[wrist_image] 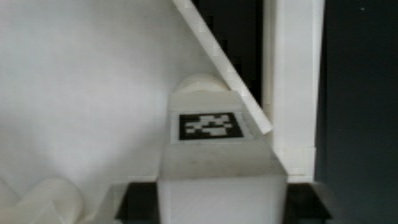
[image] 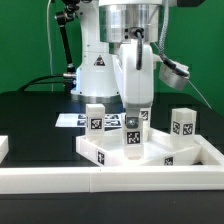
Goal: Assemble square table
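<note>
Hiding end effector fingertips, tagged leg

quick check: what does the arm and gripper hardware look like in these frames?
White glossy Panda arm with a metallic silver ring at the wrist, rounded white base bearing a dark triangular sticker, black cables trailing behind. White gripper body ends in dark fingers; the wrist view shows blurry black fingertip pads.

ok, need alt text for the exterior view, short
The Panda arm's end effector reaches down over a white square tabletop, apparently holding a tagged white leg upright on it. Three more tagged legs stand behind: one at the exterior view's left, two right of its centre.
</note>
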